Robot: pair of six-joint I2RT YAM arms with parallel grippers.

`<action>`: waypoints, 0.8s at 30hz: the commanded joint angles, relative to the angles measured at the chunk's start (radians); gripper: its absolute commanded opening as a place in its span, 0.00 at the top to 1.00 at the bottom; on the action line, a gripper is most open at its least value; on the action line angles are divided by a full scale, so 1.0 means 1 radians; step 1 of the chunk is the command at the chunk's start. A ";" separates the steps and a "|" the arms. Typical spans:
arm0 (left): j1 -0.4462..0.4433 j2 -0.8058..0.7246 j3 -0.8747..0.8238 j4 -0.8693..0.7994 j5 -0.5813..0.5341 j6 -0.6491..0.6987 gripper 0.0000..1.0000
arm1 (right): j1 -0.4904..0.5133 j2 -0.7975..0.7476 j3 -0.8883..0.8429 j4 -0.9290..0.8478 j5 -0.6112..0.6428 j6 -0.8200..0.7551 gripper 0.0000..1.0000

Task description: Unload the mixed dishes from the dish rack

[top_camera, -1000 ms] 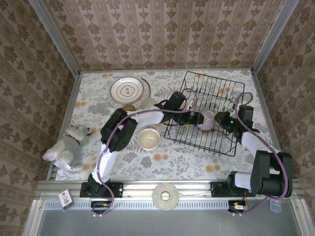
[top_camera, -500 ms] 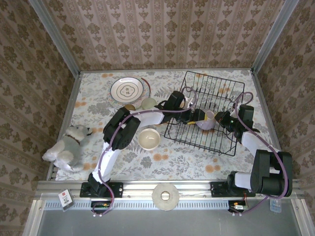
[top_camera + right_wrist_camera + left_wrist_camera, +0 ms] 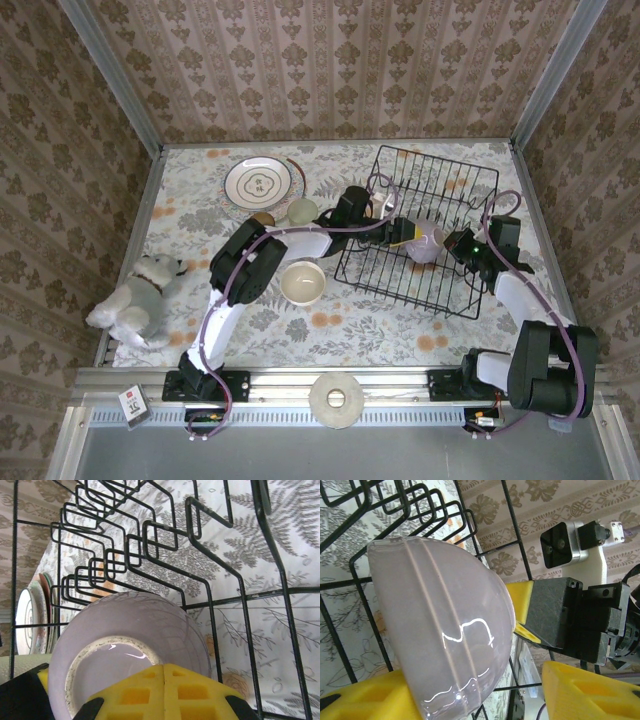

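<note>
Straddling lilac bowl (image 3: 445,630) among dish rack (image 3: 405,297) wires, left claw (image 3: 475,700) parted, right claw (image 3: 164,672) clenched

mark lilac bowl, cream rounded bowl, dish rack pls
lilac bowl (image 3: 425,244), top external view, outer wall
cream rounded bowl (image 3: 302,283), top external view, inside bottom
dish rack (image 3: 440,185), top external view, bare far grid

Left wrist: lilac bowl (image 3: 440,630) cut off at bottom edge; right wrist: plates (image 3: 30,612) partly behind bowl
</note>
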 commanded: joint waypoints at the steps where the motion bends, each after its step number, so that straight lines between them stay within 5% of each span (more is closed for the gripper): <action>1: -0.030 0.010 0.033 0.111 0.054 -0.002 0.43 | 0.002 0.000 0.003 -0.216 0.052 -0.011 1.00; 19: -0.058 0.081 0.065 0.248 0.060 -0.034 0.72 | -0.005 0.004 0.063 -0.262 0.067 -0.023 0.99; 24: -0.060 0.102 0.078 0.274 0.065 -0.041 0.91 | -0.010 0.014 0.082 -0.268 0.065 -0.027 0.99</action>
